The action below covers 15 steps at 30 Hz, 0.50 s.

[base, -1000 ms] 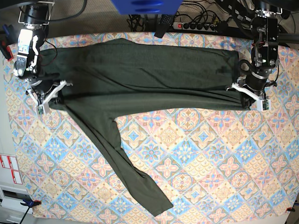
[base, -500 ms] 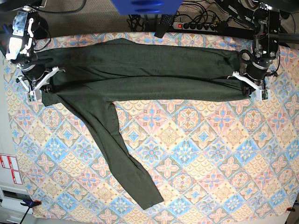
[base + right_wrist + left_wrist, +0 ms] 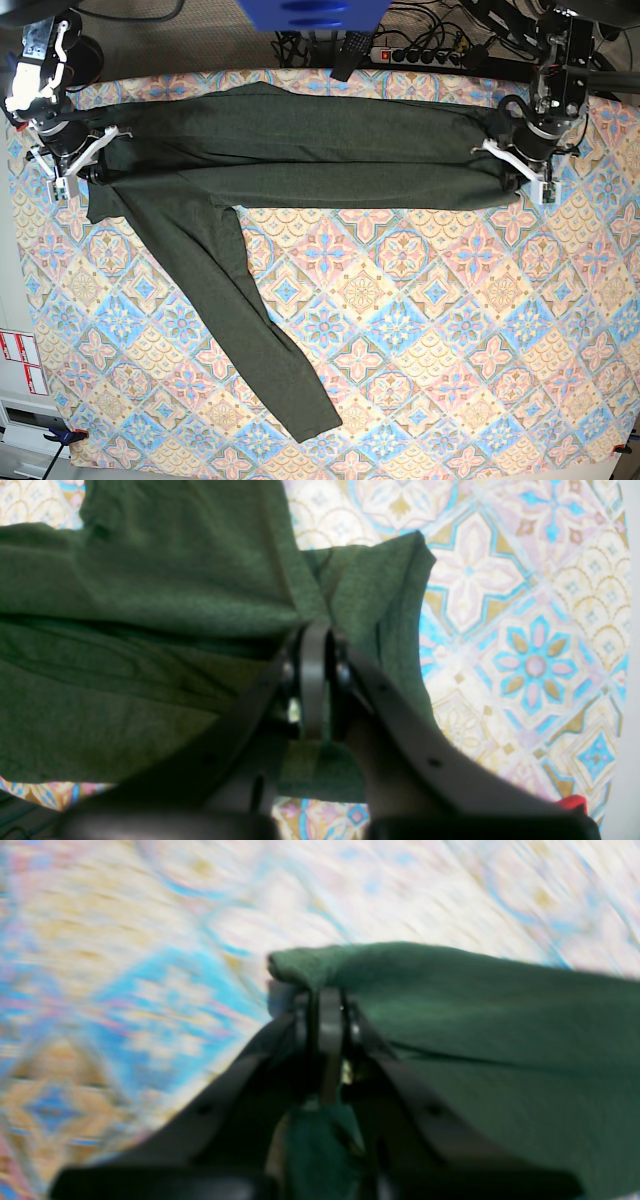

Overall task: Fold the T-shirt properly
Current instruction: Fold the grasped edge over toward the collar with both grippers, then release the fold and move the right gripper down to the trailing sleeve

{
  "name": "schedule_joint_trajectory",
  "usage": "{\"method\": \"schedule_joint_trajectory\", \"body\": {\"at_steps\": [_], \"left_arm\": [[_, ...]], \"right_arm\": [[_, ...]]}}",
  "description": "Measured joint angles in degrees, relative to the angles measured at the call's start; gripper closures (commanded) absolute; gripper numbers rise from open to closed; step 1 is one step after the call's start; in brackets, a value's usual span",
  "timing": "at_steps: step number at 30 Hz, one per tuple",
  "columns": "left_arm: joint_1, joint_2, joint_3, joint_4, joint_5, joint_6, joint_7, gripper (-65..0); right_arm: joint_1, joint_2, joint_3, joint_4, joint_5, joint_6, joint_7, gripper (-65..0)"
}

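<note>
The dark olive-green T-shirt [image 3: 300, 160] lies folded into a long band across the far side of the table, with one long sleeve [image 3: 260, 330] trailing toward the near edge. My left gripper [image 3: 522, 172] is shut on the shirt's right end; the left wrist view shows its jaws pinching the fabric edge [image 3: 325, 970]. My right gripper [image 3: 72, 168] is shut on the shirt's left end; the right wrist view shows its jaws clamped on bunched cloth [image 3: 320, 605]. Both ends are held slightly off the table.
The table carries a patterned cloth [image 3: 450, 330] of blue, pink and yellow tiles. A power strip and cables [image 3: 420, 52] lie beyond the far edge. A blue object [image 3: 312, 14] hangs at the top centre.
Both grippers have moved toward the far edge, carrying the folded shirt band with them. The trailing sleeve has slid up and to the left.
</note>
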Motion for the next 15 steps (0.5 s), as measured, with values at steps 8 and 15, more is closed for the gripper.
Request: {"method": "schedule_joint_trajectory", "body": {"at_steps": [8,15], "left_arm": [[-0.55,-0.66,1.20,-5.90,0.07,0.46,-0.22,0.0],[-0.85,-0.68,1.33,-4.59,0.04,0.50,5.90,-17.5]], "right_arm": [[-1.14,0.00,-0.50,-0.28,0.00,0.15,0.04,-0.2],[-1.16,-0.02,-0.37,-0.22,-0.04,0.17,-0.02,-9.9]]}}
